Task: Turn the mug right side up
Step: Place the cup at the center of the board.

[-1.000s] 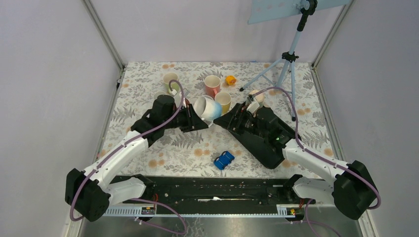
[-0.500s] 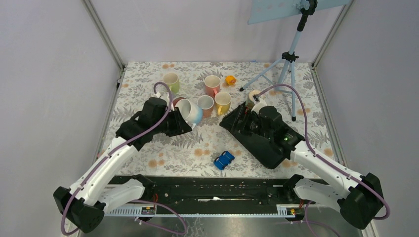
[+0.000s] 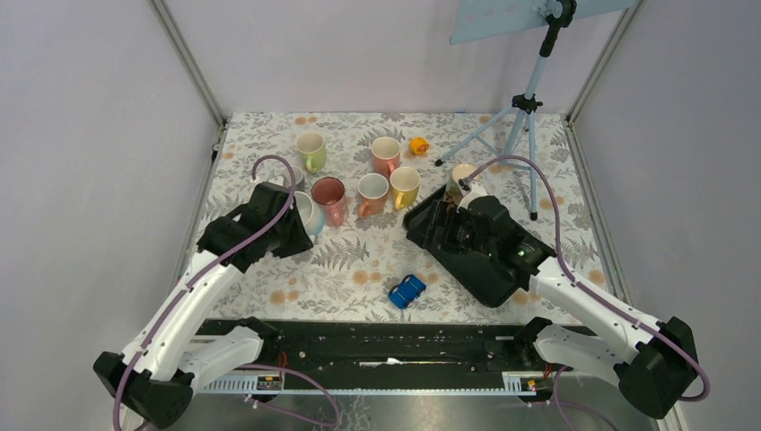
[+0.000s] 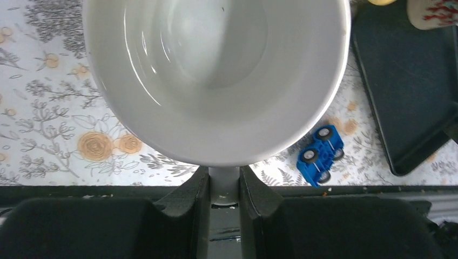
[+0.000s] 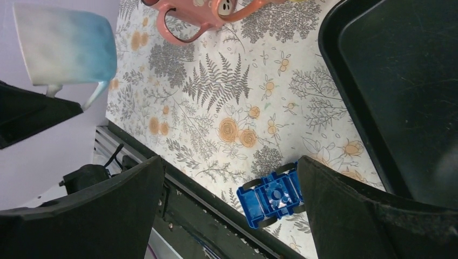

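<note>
One mug [image 4: 216, 81] in the left gripper [image 4: 224, 181], right gripper [image 5: 229, 164] wide open, one blue car [image 3: 407, 291], one tray [image 5: 399, 81].

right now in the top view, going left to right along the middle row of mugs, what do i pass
blue-and-white mug -> dark pink mug -> peach mug -> yellow mug -> cream mug

The table [image 3: 345, 269] is covered with a floral cloth. Five mugs stand upright toward the far edge: a green mug [image 3: 311, 150], a salmon mug [image 3: 386, 153], a yellow mug [image 3: 406, 185], a peach mug [image 3: 371, 192] and a rose mug [image 3: 328, 196]. A black tray [image 3: 467, 256] lies right of centre. A blue toy car [image 3: 406, 291] sits close to the near edge.
</note>
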Motion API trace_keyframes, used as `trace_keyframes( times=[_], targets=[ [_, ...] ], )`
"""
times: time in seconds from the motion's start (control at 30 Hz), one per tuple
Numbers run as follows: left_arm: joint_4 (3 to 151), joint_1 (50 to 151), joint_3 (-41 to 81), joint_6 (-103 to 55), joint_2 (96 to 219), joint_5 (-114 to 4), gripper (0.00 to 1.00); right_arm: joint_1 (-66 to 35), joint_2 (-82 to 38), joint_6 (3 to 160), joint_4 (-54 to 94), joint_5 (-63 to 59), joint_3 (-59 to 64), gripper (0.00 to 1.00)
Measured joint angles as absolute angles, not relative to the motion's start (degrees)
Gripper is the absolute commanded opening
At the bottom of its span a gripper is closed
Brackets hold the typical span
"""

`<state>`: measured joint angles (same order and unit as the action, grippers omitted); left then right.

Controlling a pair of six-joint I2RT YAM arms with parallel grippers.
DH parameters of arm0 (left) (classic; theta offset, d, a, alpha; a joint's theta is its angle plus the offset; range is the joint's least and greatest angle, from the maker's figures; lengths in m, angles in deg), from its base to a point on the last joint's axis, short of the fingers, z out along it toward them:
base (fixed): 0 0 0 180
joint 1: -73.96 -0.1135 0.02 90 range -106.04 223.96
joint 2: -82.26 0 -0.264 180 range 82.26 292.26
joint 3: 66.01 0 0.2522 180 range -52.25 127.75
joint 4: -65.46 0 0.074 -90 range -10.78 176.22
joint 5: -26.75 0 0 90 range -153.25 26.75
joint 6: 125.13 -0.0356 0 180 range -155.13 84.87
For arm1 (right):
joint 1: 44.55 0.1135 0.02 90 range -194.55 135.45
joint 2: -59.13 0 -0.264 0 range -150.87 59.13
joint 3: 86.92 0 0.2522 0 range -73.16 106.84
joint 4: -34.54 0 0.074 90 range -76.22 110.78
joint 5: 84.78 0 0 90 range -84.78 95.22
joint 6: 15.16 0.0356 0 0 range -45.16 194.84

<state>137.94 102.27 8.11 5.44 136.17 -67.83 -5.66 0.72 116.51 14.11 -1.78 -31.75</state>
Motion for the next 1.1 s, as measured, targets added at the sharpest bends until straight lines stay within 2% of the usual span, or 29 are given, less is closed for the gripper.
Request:
trace_keyframes(
  times=[0.53,1.1],
  targets=[
    [131.56,85.51,5.25,-4.57,154.56,-64.28,0.0,-5.66,4.76,112.32,9.01,0.16,-29.85,1.0],
    [124.26,83.08,5.25,-9.83,165.81,-63.74,0.0,-5.66,4.78,110.54,6.87,0.18,-29.2,1.0]
  ],
)
